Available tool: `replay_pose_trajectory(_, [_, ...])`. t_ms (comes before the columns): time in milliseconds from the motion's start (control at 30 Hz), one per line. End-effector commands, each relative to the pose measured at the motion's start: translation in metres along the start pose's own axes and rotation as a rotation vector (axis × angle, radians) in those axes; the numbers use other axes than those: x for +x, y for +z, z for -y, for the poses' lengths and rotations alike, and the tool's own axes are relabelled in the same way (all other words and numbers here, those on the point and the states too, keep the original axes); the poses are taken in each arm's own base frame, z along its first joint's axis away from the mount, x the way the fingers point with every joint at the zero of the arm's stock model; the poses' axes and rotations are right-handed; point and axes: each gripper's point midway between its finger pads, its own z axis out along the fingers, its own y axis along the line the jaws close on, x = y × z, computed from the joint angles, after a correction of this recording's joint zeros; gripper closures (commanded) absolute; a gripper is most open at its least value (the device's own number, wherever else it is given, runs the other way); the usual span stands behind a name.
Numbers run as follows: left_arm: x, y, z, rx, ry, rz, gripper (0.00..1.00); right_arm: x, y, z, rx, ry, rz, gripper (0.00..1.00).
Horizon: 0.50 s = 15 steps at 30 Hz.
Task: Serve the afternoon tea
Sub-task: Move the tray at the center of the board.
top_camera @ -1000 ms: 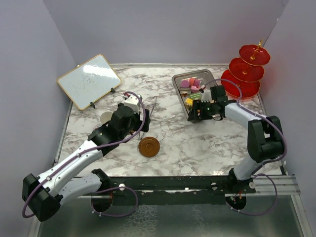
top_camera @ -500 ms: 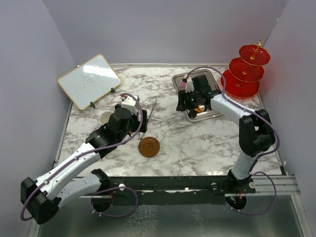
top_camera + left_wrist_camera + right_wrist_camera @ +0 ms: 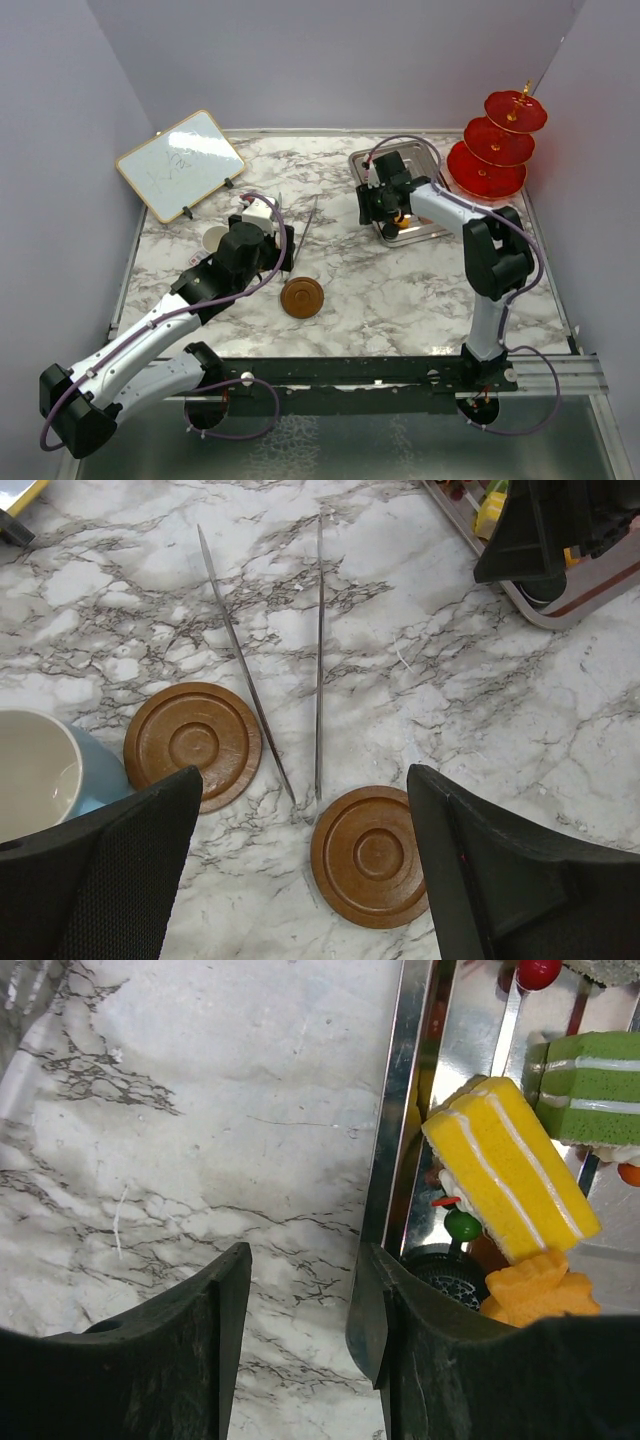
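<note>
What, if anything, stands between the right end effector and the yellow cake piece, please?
The steel tray's raised rim does: the right end effector hovers mostly over the marble tabletop outside it, while the yellow cake piece lies just inside. A green-beaded pick and a black ridged item inside the rim also intervene.

The tabletop [image 3: 500,730] is showing white marble veined grey. Both saucers [image 3: 195,742] are looking plain brown; the cup [image 3: 40,770] is showing blue outside, cream inside. The stand [image 3: 497,145] is glowing red, and the yellow cake [image 3: 510,1165] and green cake [image 3: 590,1085] are bearing white stripes.
</note>
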Motion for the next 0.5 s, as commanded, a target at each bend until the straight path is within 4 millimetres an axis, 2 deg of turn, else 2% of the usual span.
replay_pose_trajectory(0, [-0.002, -0.002, -0.006, -0.025, 0.013, 0.019, 0.14, -0.002, 0.007, 0.011, 0.073, -0.031, -0.014, 0.53])
replay_pose_trajectory(367, [0.001, -0.003, -0.007, -0.032, 0.009, 0.017, 0.14, 0.016, 0.021, 0.015, 0.102, -0.055, -0.078, 0.57])
replay_pose_trajectory(467, [0.002, -0.002, -0.008, -0.036, 0.01, 0.015, 0.14, 0.021, 0.024, 0.011, 0.098, -0.062, -0.091, 0.61])
